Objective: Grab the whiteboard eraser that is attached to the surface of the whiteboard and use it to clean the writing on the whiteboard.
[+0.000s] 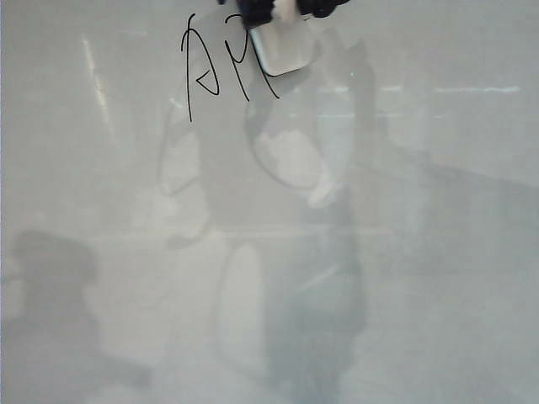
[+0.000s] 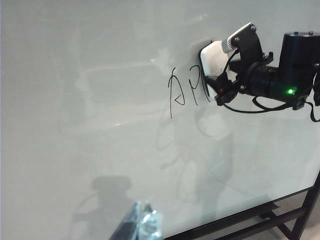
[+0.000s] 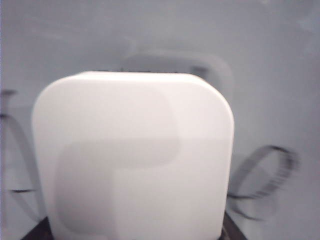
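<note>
- Right gripper (image 2: 226,75) is up at the top of the large glossy pale grey-white whiteboard (image 1: 421,278), jaws clamped across the small white rounded plastic whiteboard eraser (image 1: 285,46), which sits pressed flat over the middle of the thin black handwritten marker writing (image 1: 221,69).
- Risk: if the eraser tilts off the board, I'd expect it to skip over strokes; the letters on either side are not wiped yet.
- Risk: pushing too hard could twist the block in the jaws.
- Left gripper (image 2: 142,225) shows only as blurred tips low in its own camera; its fingers are shut.
- Left wrist view alone shows the right arm's black body and the board's stand.
- Right wrist view alone shows a looping stroke just beside the eraser.
</note>
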